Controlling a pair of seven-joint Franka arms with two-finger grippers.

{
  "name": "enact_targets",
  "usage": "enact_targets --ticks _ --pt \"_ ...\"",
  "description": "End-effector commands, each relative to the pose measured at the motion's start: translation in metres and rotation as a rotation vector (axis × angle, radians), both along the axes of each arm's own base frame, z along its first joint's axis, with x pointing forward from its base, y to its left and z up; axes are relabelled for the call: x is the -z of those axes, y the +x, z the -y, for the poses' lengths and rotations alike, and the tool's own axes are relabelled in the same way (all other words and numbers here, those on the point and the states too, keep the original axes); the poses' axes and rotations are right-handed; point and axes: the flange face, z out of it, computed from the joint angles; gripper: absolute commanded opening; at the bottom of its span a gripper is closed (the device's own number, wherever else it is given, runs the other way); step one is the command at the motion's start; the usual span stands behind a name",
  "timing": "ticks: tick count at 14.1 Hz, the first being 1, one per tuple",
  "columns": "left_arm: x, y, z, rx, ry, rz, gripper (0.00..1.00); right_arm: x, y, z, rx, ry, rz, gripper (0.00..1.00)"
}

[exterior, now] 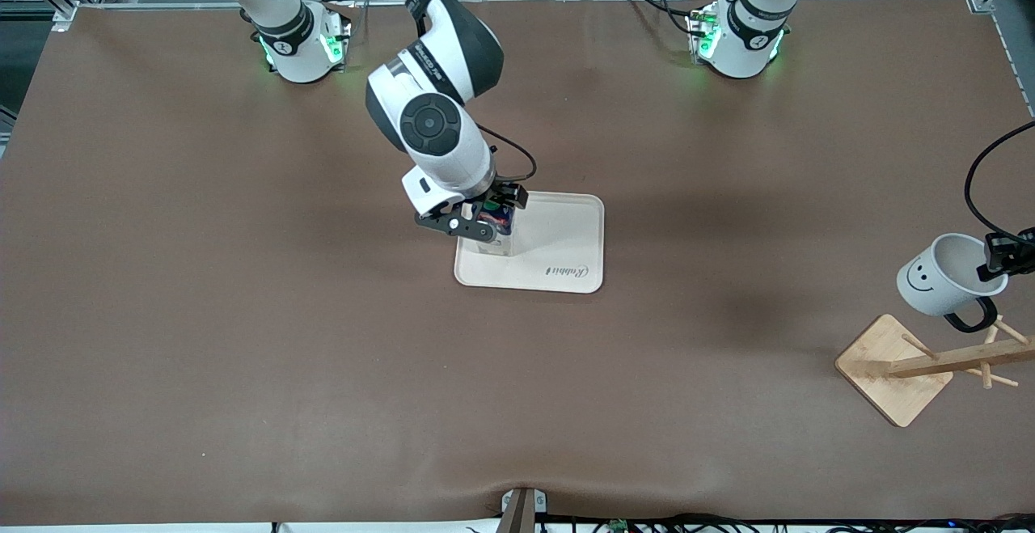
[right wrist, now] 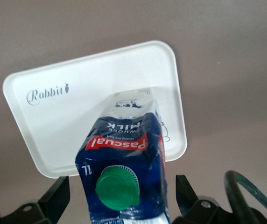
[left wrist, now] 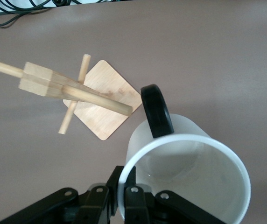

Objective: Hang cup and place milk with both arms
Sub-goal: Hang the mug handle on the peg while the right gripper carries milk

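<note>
The right arm is reaching out from its base to the middle of the bench [exterior: 242, 339], and its right end effector [exterior: 479, 221] is standing over the white tray [exterior: 566, 234], at the tray's end toward the right arm. It is open around the upper part of the milk carton. In the right wrist view the milk [right wrist: 124, 163] is sitting between the two fingers [right wrist: 54, 198], which are spread to either side of the blue top; the fingers appear to be just clear of the carton walls, so the grip is judged to be still open, about to close, with the carton's base down on the tray [right wrist: 54, 121]. The carton's long axis is running upright, green cap uppermost, in line with the end effector above it. The coming move on this side appears to be closing the fingers on the carton.

At the left arm's end of the bench, the left end effector [exterior: 999, 258] is pinching the rim of the cup [exterior: 946, 274] and holding it in the air, tilted. The wooden rack [exterior: 930, 363] is lying below it, and nearer to the front camera. In the left wrist view the fingers [left wrist: 133, 200] are clamping the cup [left wrist: 189, 182] wall, and the black handle [left wrist: 157, 109] is pointing toward the rack [left wrist: 77, 93]. The nearest peg's tip is lying just beside the handle loop, not yet through it. Threading that loop onto the peg is the relation that matters here.
</note>
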Motion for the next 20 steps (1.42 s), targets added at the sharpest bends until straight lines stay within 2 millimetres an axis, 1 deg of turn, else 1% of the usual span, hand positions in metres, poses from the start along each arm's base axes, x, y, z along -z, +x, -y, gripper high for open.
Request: enact_targets --ticks 1,2,3,4,6,7,8,9,10,11,12,13,14,15,16,18,19,20 --pt "0.0 0.006 -0.021 0.024 -0.016 0.016 0.0 0.023 -0.01 -0.013 0.005 -0.012 0.0 1.0" --pt "0.0 0.006 -0.023 0.023 -0.015 0.02 0.0 0.026 -0.009 -0.011 0.005 -0.018 -0.006 1.0" --pt "0.0 0.007 -0.026 0.03 -0.011 0.03 0.0 0.024 -0.006 -0.008 0.002 -0.02 -0.01 0.76" --pt "0.003 0.007 -0.028 0.042 -0.01 0.03 0.0 0.023 -0.005 -0.005 -0.011 -0.02 -0.012 0.36" --pt "0.007 0.007 -0.035 0.039 -0.011 0.025 0.0 0.011 0.007 0.007 0.011 -0.025 -0.029 0.0" --pt "0.011 0.009 -0.037 0.046 -0.009 0.027 0.0 0.001 0.012 0.012 0.016 -0.028 -0.042 0.0" --pt "0.012 0.009 -0.04 0.058 -0.007 0.031 0.0 -0.011 0.02 0.022 0.028 -0.036 -0.063 0.0" --pt "0.014 0.008 -0.047 0.06 -0.005 0.03 0.0 -0.029 0.03 0.036 0.04 -0.04 -0.089 0.0" --pt "0.017 0.009 -0.051 0.067 -0.004 0.037 0.0 -0.054 0.045 0.058 0.068 -0.031 -0.107 0.0" --pt "0.019 0.009 -0.054 0.077 -0.002 0.037 0.0 -0.072 0.061 0.083 0.102 -0.024 -0.115 0.0" --pt "0.02 0.009 -0.055 0.077 -0.002 0.039 0.0 -0.087 0.072 0.106 0.127 -0.022 -0.121 0.0" --pt "0.021 0.01 -0.054 0.066 -0.003 0.037 0.27 -0.099 0.079 0.129 0.132 -0.017 -0.125 0.0" --pt "0.022 0.011 -0.052 0.068 -0.004 0.036 0.49 -0.105 0.085 0.154 0.112 -0.013 -0.14 0.0" --pt "0.022 0.011 -0.051 0.066 -0.006 0.036 0.95 -0.106 0.093 0.183 0.104 -0.016 -0.161 0.0" --pt "0.02 0.012 -0.049 0.067 -0.006 0.039 1.0 -0.103 0.103 0.215 0.105 -0.008 -0.177 0.0" --pt "0.003 0.014 -0.039 0.023 -0.009 0.064 1.0 -0.102 0.116 0.275 0.069 0.022 -0.176 0.0" --pt "0.0 0.015 -0.03 -0.015 -0.022 0.059 1.0 -0.101 0.121 0.303 0.034 0.019 -0.166 0.0" --pt "-0.008 0.014 -0.018 -0.035 -0.03 0.06 1.0 -0.099 0.124 0.328 -0.009 -0.002 -0.155 0.0"
